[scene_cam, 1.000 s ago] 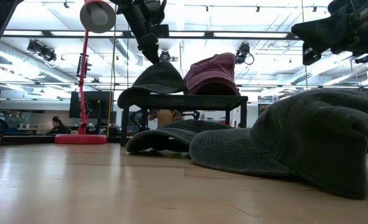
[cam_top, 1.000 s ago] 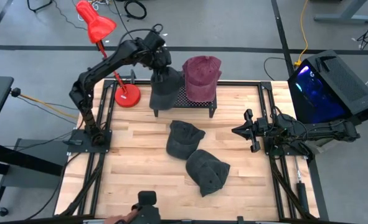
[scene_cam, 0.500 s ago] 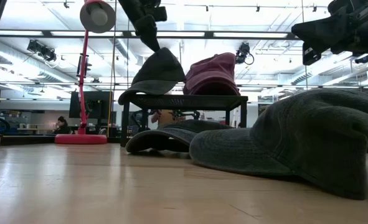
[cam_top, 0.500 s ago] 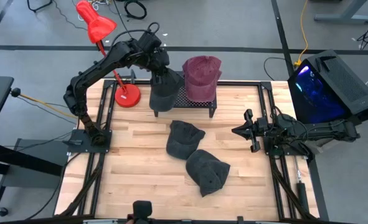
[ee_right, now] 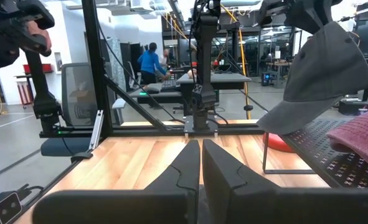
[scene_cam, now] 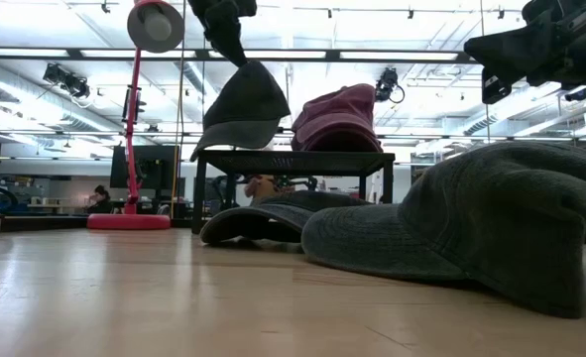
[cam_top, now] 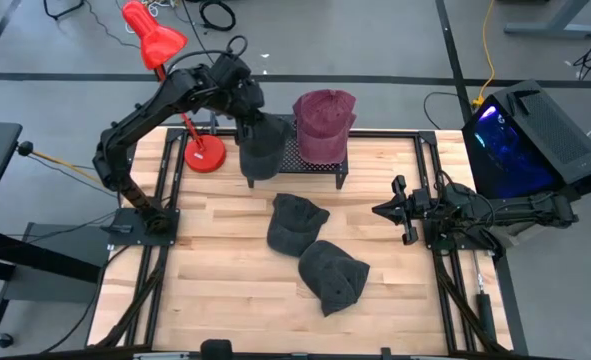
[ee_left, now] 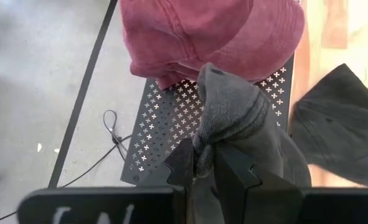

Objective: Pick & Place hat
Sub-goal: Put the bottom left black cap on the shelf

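My left gripper [cam_top: 245, 105] is over the far left part of the table, shut on a dark grey cap [cam_top: 261, 146] above the left end of a black perforated stand [cam_top: 297, 160]. In the low view the cap [scene_cam: 243, 107] hangs tilted, brim [scene_cam: 213, 139] lowest, just over the stand top [scene_cam: 293, 157]. A maroon cap [cam_top: 323, 124] sits on the stand's right half. Two more dark grey caps [cam_top: 295, 222] [cam_top: 333, 276] lie on the table. My right gripper [cam_top: 397, 210] waits at the table's right side, shut and touching nothing. My left gripper pinches a bunched fold of the cap's crown [ee_left: 203, 146] between its two fingers [ee_left: 182, 167], coming from above and pointing down. The cap hangs tilted below the fingers, crown up and brim down. Whether the brim touches the stand top, I cannot tell.
A red desk lamp stands at the far left, base [cam_top: 203, 153] on the table and head [cam_top: 153, 36] beyond the edge. A dark box with a blue glow [cam_top: 525, 140] sits right of the table. Bare wood [cam_top: 215, 280] lies near and left of the caps.
My left gripper has risen and shifted a little toward the table's left, still shut on the cap. The cap, which lay flat on the stand, has been drawn up by its crown and now hangs tilted with the brim lowest.
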Robot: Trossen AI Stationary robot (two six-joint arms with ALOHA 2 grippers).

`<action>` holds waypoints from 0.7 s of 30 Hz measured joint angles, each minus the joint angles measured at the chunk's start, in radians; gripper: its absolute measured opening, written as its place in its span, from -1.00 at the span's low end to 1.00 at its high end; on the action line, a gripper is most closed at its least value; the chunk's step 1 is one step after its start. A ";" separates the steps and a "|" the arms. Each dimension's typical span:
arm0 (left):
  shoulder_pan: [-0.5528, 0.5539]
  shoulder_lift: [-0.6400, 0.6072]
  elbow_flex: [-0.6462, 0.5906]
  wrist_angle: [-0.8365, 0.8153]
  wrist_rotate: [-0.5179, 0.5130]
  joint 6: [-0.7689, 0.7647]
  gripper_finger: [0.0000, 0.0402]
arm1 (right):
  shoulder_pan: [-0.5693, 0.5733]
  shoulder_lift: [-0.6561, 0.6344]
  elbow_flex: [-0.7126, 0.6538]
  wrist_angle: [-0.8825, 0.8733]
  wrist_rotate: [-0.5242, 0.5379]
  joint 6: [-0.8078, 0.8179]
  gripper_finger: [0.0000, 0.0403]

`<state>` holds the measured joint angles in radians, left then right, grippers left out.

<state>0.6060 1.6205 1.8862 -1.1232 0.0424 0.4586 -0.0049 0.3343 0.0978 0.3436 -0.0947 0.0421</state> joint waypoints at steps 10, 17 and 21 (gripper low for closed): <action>-0.051 0.000 0.000 0.060 0.002 -0.062 -0.75 | 0.000 0.000 0.000 0.000 0.000 0.000 -0.89; -0.056 0.000 0.000 0.110 -0.043 -0.115 -0.76 | 0.000 0.000 0.000 0.000 0.000 0.000 -0.89; -0.056 0.003 0.000 0.125 -0.073 -0.129 -0.76 | 0.000 0.000 0.000 0.000 0.000 0.000 -0.89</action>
<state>0.5498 1.6236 1.8862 -0.9979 -0.0309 0.3292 -0.0051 0.3341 0.0978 0.3435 -0.0944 0.0421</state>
